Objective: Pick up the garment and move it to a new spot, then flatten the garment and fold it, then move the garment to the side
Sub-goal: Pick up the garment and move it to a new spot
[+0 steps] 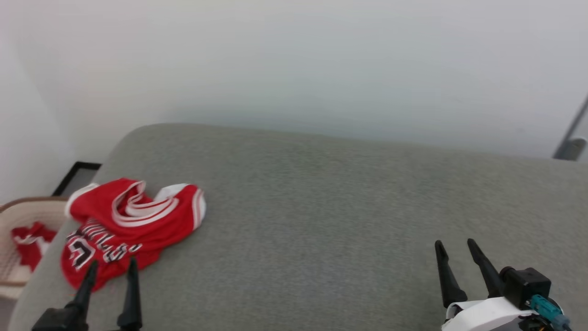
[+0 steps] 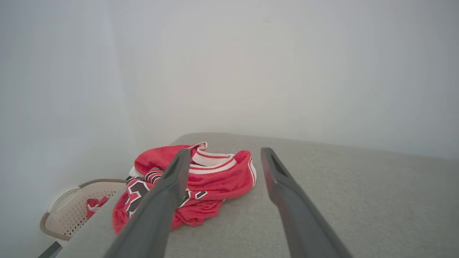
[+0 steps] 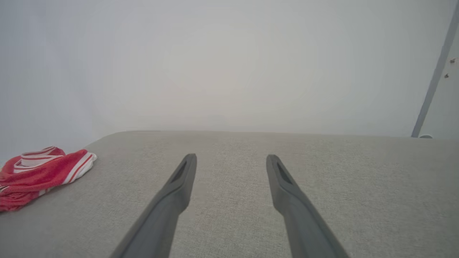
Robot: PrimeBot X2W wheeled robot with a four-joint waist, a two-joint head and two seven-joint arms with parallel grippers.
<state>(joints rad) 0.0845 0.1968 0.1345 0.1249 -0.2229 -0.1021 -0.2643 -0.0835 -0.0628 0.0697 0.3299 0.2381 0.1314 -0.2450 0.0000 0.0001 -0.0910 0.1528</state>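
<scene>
The garment (image 1: 131,225), a red jersey with white-and-red striped trim and black white-outlined lettering, lies crumpled near the left end of a grey-green cushioned surface (image 1: 344,220). My left gripper (image 1: 112,265) stands open just in front of the jersey's near edge, its fingertips over the red cloth in the head view, holding nothing. From the left wrist camera the garment (image 2: 215,182) sits bunched ahead between and left of the open gripper (image 2: 226,153). My right gripper (image 1: 455,245) is open far to the right, over bare cushion. In the right wrist view the garment (image 3: 43,172) lies far left of the gripper (image 3: 231,158).
A beige lattice basket (image 1: 18,220) with a small red-and-white cloth bundle (image 1: 30,241) stands off the surface's left edge, also seen as the basket (image 2: 71,211) in the left wrist view. A pale wall rises behind. A grey pole (image 1: 572,138) leans at the right.
</scene>
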